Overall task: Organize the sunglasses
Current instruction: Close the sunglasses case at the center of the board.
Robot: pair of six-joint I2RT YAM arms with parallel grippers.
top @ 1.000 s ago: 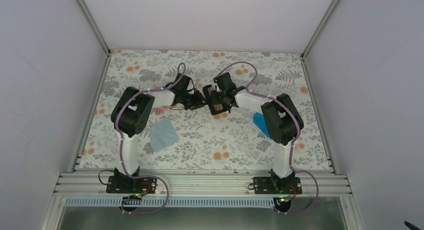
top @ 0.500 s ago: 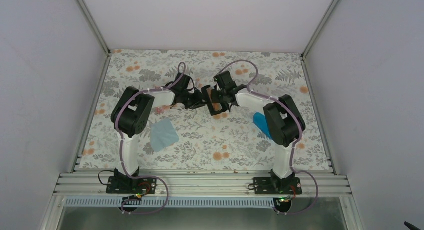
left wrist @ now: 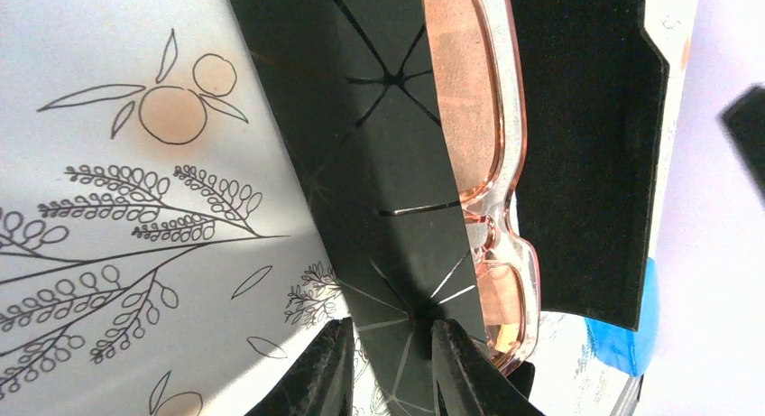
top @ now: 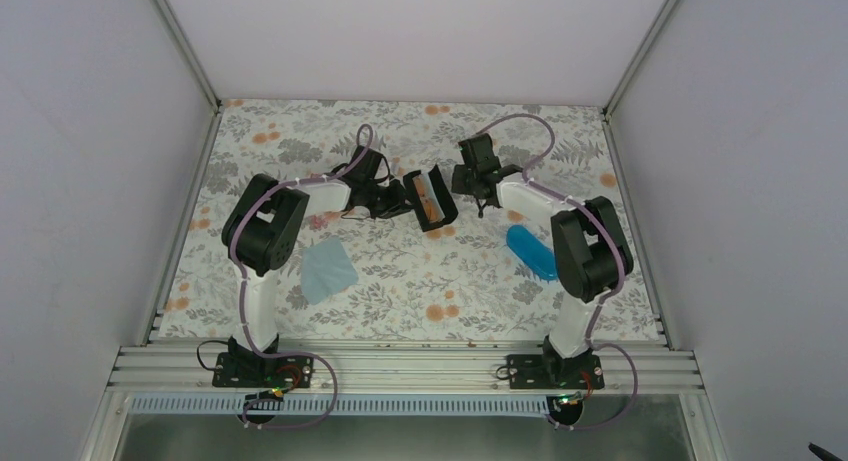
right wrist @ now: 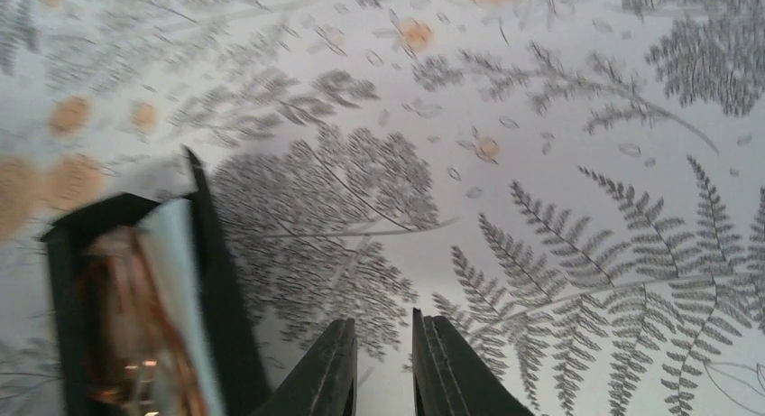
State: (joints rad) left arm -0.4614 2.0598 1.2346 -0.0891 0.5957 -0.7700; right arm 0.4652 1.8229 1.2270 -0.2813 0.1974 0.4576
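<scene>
The left gripper clamps a wall of the open black case holding pink sunglasses; the right gripper hovers nearby, fingers slightly apart, empty

**Right gripper drawn away from the case**

The right gripper has been pulled back from the black folding case, rightwards and towards the far side, and now stands apart from it over the floral table cover. Its jaws have been parted a little, with nothing between them. The case, with the sunglasses inside, is left pinched by the left gripper alone and is uncovered in the top view. The right arm's elbow has been swung outwards, so more of the blue oval case is exposed.
</scene>
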